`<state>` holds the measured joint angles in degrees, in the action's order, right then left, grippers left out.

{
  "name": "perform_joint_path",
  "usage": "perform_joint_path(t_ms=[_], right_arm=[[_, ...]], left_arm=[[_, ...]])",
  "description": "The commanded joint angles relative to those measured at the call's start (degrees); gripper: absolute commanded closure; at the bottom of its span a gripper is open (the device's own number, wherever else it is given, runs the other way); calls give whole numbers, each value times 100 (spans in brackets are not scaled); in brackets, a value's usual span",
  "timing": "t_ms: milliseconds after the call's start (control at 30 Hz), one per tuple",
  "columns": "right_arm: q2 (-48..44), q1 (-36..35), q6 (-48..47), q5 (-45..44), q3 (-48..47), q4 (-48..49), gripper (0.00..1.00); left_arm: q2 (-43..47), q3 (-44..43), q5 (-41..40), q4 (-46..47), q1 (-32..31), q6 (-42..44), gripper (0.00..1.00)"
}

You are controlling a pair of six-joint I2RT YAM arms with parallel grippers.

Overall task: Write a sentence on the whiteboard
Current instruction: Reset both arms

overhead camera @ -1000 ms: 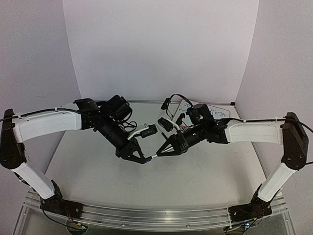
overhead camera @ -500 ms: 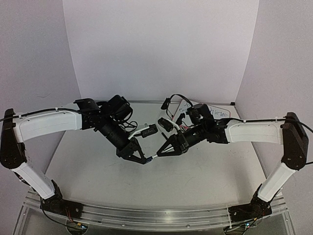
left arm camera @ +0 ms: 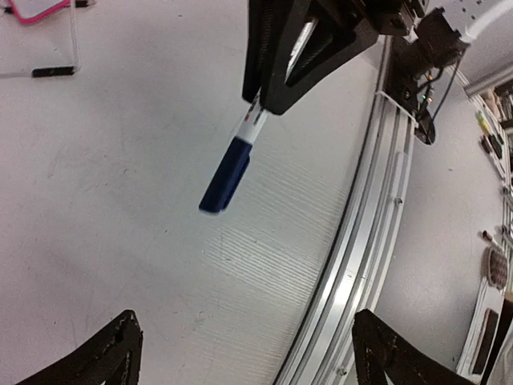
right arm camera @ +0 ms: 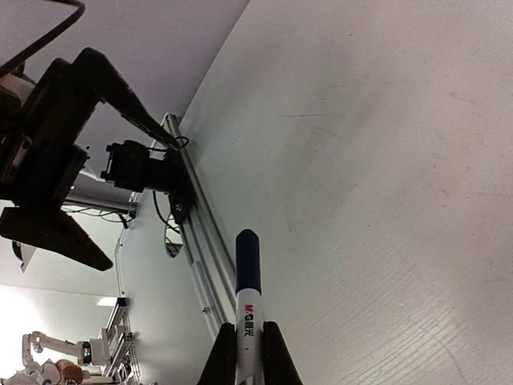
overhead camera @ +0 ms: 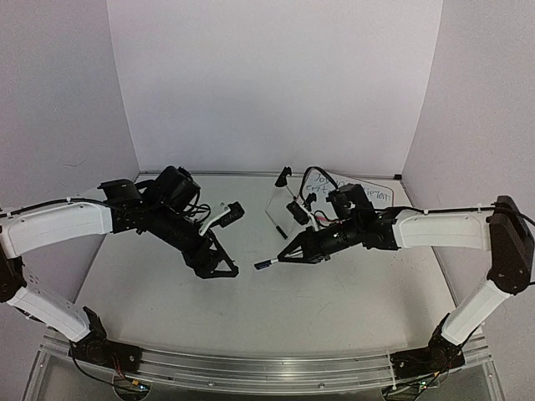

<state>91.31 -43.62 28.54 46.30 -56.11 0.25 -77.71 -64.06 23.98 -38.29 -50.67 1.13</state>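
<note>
My right gripper (overhead camera: 288,253) is shut on a white marker (right arm camera: 247,309) whose blue cap (left arm camera: 226,175) points at the left arm, just above the table. My left gripper (overhead camera: 224,269) hangs a short way left of the cap. It is open with nothing between its fingers (left arm camera: 120,353). The whiteboard (overhead camera: 374,193) lies at the back right, behind the right arm, and part of the sentence (overhead camera: 318,180) shows on it as dark handwriting. A corner of its pink rim (left arm camera: 36,10) shows in the left wrist view.
An aluminium rail (overhead camera: 267,368) runs along the near edge of the table. A clear stand with black feet (left arm camera: 52,70) sits near the whiteboard. Black cables (overhead camera: 297,205) loop around the right wrist. White walls close the back and sides.
My left gripper was shut at the marker's blue end; it has opened and drawn back to the left. The right gripper keeps the capped marker and has shifted slightly right.
</note>
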Motion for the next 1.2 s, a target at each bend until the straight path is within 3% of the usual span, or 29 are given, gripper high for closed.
perform_joint_path(t_ms=[0, 100, 333, 567, 767, 933, 1167], right_arm=[[301, 118, -36, -1393, 14, -275, 100], [516, 195, -8, -1696, 8, -279, 95], [704, 506, 83, -2160, 119, -288, 71], [598, 860, -183, -2713, 145, -674, 34], [156, 1512, -527, -3292, 199, -1013, 2], [-192, 2360, -859, -3595, 445, -978, 2], [-935, 3617, -1226, -3873, 854, -375, 2]], left_arm=[[529, 378, -1036, 521, 562, -933, 4], [602, 516, -1471, 750, 854, -1314, 2], [440, 735, -1898, 1382, 1411, -1791, 1], [67, 1079, -1735, 2006, 2194, -1760, 1], [-148, 1455, -1386, 2641, 3610, -1568, 1], [-239, 1778, -1238, 3330, 4858, -1756, 1], [48, 2367, -2815, 4673, 5269, -1777, 1]])
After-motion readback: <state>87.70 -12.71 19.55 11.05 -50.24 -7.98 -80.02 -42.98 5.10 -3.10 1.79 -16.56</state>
